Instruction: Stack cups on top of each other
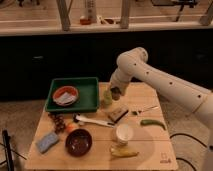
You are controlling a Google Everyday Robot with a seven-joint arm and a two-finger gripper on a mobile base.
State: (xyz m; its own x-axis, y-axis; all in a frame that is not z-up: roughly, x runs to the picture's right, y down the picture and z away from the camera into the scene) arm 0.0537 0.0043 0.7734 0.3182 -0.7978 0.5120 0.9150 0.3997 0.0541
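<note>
The pale yellow-green cup stands upright on the wooden table, just right of the green tray. My gripper hangs from the white arm right beside that cup, well above the table top. It is shut on the dark brownish-olive cup, which sits above the green cup's rim height and close to its right side. The fingers themselves are mostly hidden by the dark cup.
A green tray at back left holds a red dish. In front lie a brush, a dark block, a fork, a green pepper, a white cup, a banana, a dark red bowl and a blue sponge.
</note>
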